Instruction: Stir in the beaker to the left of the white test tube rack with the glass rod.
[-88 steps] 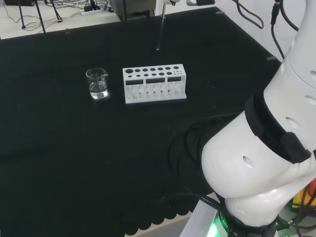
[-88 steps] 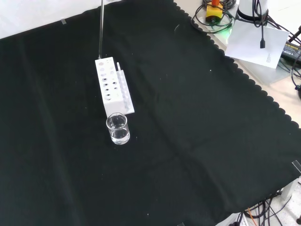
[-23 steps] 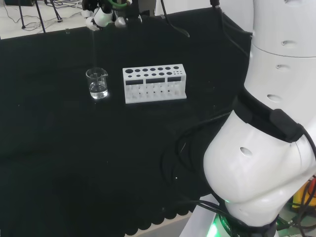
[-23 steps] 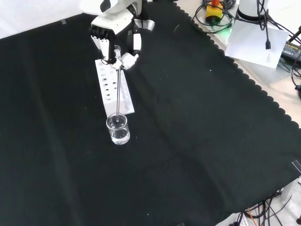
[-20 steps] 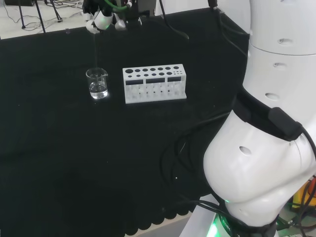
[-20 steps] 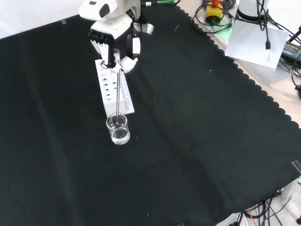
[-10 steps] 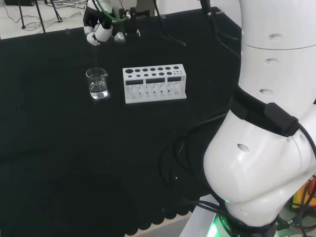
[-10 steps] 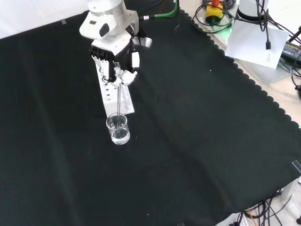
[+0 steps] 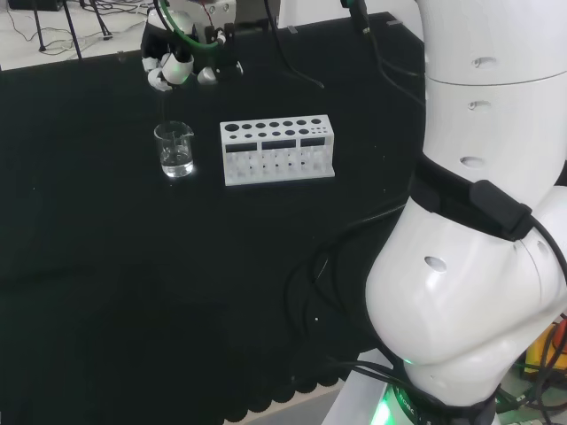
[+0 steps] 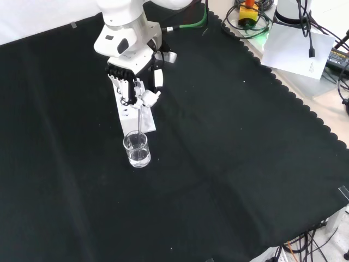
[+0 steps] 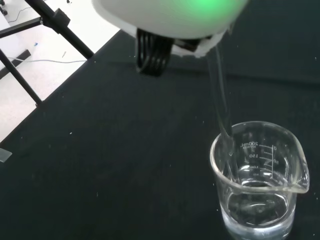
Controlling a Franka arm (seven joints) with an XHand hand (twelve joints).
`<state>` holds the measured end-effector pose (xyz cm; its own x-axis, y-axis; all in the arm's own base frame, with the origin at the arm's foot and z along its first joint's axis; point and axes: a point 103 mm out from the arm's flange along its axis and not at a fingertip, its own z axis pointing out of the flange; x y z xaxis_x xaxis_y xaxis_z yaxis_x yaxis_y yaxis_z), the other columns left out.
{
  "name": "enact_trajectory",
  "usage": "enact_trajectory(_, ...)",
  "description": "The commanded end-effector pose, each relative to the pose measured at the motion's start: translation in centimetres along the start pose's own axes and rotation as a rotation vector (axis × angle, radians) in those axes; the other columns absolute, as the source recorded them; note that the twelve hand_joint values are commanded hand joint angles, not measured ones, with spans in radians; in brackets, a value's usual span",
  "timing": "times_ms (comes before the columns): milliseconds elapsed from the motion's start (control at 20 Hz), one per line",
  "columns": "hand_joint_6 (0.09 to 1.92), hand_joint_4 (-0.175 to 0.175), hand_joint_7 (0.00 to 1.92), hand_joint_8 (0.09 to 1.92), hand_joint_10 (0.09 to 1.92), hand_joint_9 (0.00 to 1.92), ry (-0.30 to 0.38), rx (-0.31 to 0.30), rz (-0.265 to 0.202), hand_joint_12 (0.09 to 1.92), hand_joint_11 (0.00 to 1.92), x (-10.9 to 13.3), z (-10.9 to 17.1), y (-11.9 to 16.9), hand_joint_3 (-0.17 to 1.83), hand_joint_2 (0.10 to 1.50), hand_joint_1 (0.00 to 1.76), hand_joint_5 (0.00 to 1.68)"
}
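We pinch the glass rod [image 10: 141,119] in the curled fingers of the hand [image 10: 133,82], which hangs directly above the beaker [image 10: 136,149]. In the front view the rod drops straight from the fingers, its lower end inside the beaker's rim. The beaker holds clear liquid and sits just beside the end of the white test tube rack [image 9: 278,149].

Clear glass beaker [image 10: 136,149] upright on the black cloth, spouted, printed scale on its wall, clear liquid in the lower part; in head view it stands just left of the white test tube rack [image 9: 278,150]. Thin clear glass rod [image 11: 220,102] near vertical, lower end dipped inside the beaker's rim.
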<state>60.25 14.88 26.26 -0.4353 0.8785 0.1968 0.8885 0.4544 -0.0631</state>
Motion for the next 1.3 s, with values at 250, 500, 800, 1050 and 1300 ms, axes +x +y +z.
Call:
enact_trajectory(250, 0.93, -0.175, 1.44, 1.22, 0.93, 1.72, -0.005, -0.014, 0.042, 0.59, 1.75, -2.6, -1.6, -0.6, 0.87, 0.60, 1.21, 1.18)
enact_trajectory(500, 0.93, -0.175, 1.44, 1.22, 0.93, 1.72, -0.004, -0.004, 0.060, 0.59, 1.75, -3.0, -1.2, -1.4, 0.87, 0.60, 1.21, 1.18)
enact_trajectory(800, 0.93, -0.175, 1.44, 1.22, 0.93, 1.72, -0.009, 0.008, 0.045, 0.59, 1.75, -0.9, -0.7, -1.8, 0.87, 0.60, 1.21, 1.18)
enact_trajectory(1050, 0.93, -0.175, 1.44, 1.22, 0.93, 1.72, -0.012, 0.013, 0.023, 0.59, 1.75, 0.3, -0.1, -1.0, 0.87, 0.60, 1.21, 1.17)
enact_trajectory(1300, 0.93, -0.175, 1.44, 1.22, 0.93, 1.73, -0.005, 0.014, 0.021, 0.59, 1.75, -0.1, 0.1, -0.3, 0.87, 0.60, 1.21, 1.17)
